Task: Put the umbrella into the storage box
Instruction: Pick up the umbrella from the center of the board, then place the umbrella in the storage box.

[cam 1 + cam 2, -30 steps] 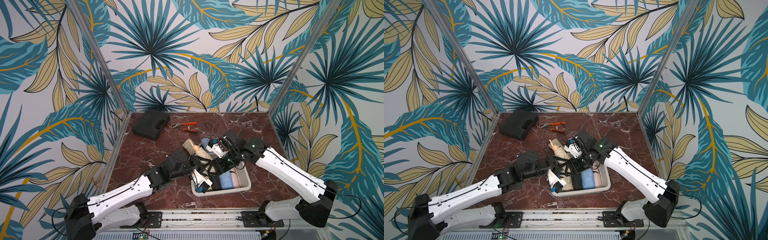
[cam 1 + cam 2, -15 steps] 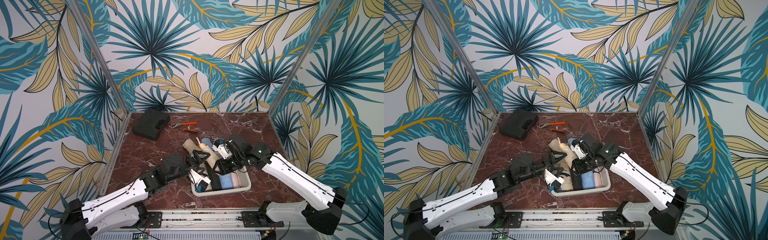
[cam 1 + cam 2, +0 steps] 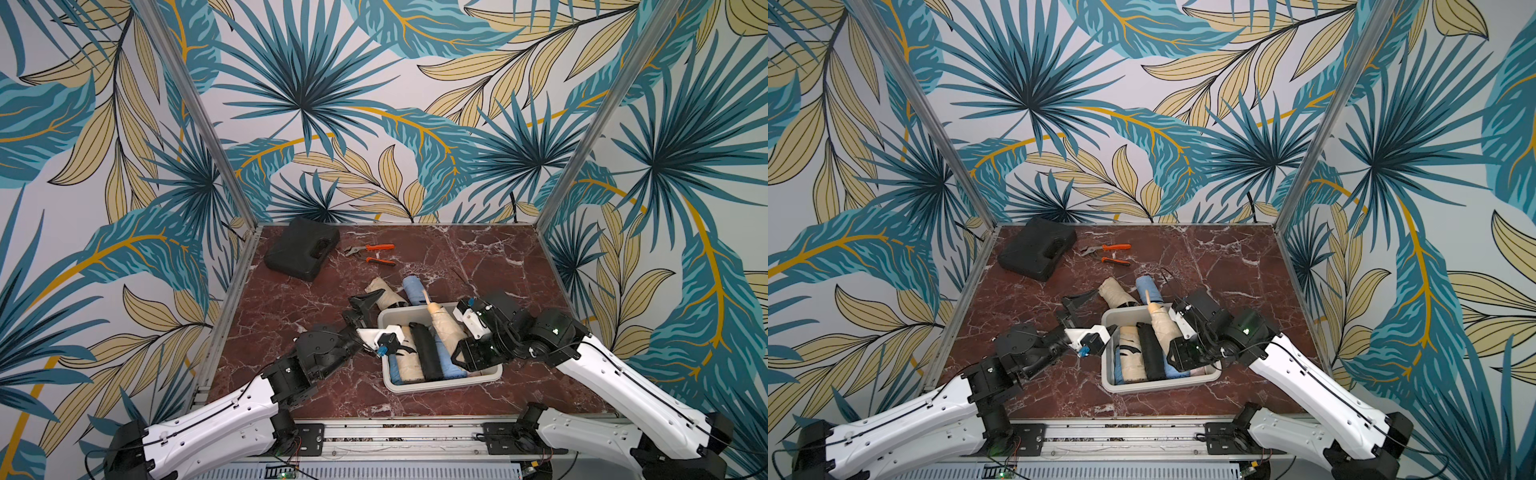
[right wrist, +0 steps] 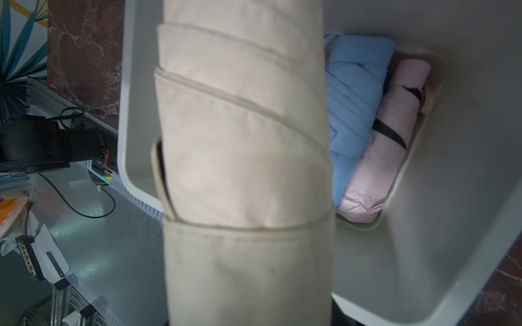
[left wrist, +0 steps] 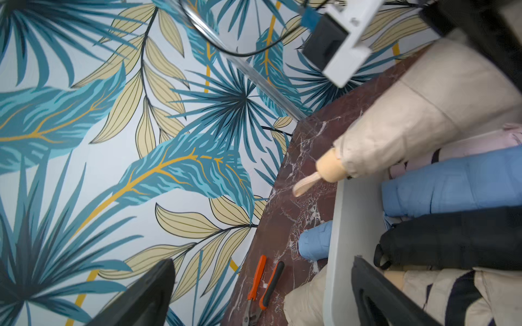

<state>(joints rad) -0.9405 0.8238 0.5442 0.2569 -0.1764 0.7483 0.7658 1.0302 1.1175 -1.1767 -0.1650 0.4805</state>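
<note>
The white storage box [image 3: 436,385] [image 3: 1158,386] stands at the table's front and holds several folded umbrellas. A beige umbrella [image 3: 444,328] [image 3: 1160,322] [image 4: 245,169] with a wooden handle [image 5: 327,169] lies tilted over the box's right half, its handle end sticking out past the far rim. My right gripper [image 3: 459,347] [image 3: 1177,349] is shut on its lower body; the fingers are hidden in the right wrist view. My left gripper [image 3: 380,316] [image 5: 262,259] stands wide open at the box's left far corner, holding nothing, one finger [image 5: 378,293] over the rim.
Behind the box lie a beige umbrella [image 3: 382,291] and a blue one [image 3: 413,287] on the marble. A black moulded case [image 3: 301,253] and orange-handled pliers [image 3: 376,253] sit at the back left. Walls close in on three sides.
My left gripper has opened, let go of the beige umbrella and drawn back left. The right gripper has carried the umbrella right and lower over the box.
</note>
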